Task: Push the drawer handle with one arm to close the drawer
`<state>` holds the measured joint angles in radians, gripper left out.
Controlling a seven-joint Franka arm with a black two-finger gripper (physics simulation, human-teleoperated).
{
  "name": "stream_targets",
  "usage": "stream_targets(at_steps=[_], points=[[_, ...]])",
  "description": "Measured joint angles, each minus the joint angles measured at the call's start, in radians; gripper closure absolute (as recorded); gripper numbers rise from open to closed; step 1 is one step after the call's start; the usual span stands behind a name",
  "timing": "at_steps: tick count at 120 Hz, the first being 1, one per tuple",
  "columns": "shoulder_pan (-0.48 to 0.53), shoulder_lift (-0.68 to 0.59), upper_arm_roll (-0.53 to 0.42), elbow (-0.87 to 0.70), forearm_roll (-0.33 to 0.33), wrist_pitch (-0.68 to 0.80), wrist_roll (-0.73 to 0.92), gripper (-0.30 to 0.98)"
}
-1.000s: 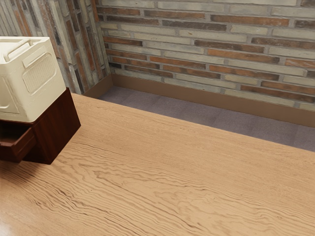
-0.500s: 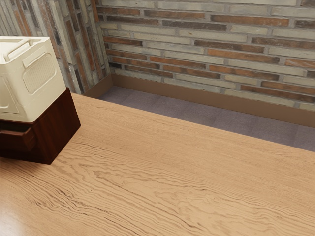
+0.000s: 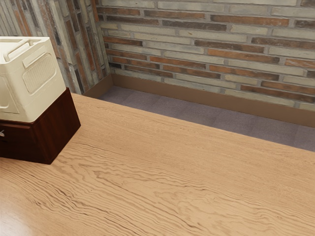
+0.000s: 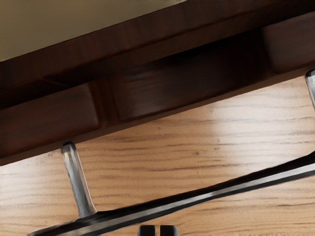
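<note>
A dark wooden cabinet (image 3: 56,125) stands at the exterior view's far left on a pale wood-grain table (image 3: 172,187), with a cream box (image 3: 39,73) resting on top of it. Beyond the table's far edge are a grey floor (image 3: 197,115) and a brick wall (image 3: 197,39).

What has just changed is the drawer (image 3: 12,145). A second ago it juts out toward the near left, its inside exposed; half a second ago it sticks out only a little. Now its front looks almost level with the cabinet, and a small bit of shiny metal shows at the exterior view's left edge. The cabinet and box have not shifted, so the push appears to be moving the drawer alone.

Seen from the hand, the metal handle (image 4: 162,206) is a long bar held off the drawer front by posts. The gripper (image 4: 157,230) is just beside the bar's outer side, its two tips drawn together with a thin slit between them and nothing grasped. Whether they touch the bar, I cannot tell.

The task looks nearly or fully done. A dark line of shadow above the front leaves the last bit of closure uncertain; a short, gentle push straight inward would settle it, without sliding off the bar.
</note>
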<state>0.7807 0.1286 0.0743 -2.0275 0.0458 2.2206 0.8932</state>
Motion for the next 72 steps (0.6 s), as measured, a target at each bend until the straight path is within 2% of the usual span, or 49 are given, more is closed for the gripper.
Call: stream_targets(at_steps=[28, 49, 59, 64, 72], points=[[0.006, 0.004, -0.006, 0.013, 0.025, -0.007, 0.018, 0.79], [0.015, 0.051, -0.011, 0.069, 0.003, -0.006, 0.201, 0.80], [0.011, 0.061, -0.007, 0.078, -0.004, -0.007, 0.238, 0.82], [-0.013, 0.008, -0.002, 0.026, -0.008, -0.006, 0.215, 0.71], [-0.055, -0.221, -0.009, -0.142, -0.012, -0.020, 0.180, 0.76]])
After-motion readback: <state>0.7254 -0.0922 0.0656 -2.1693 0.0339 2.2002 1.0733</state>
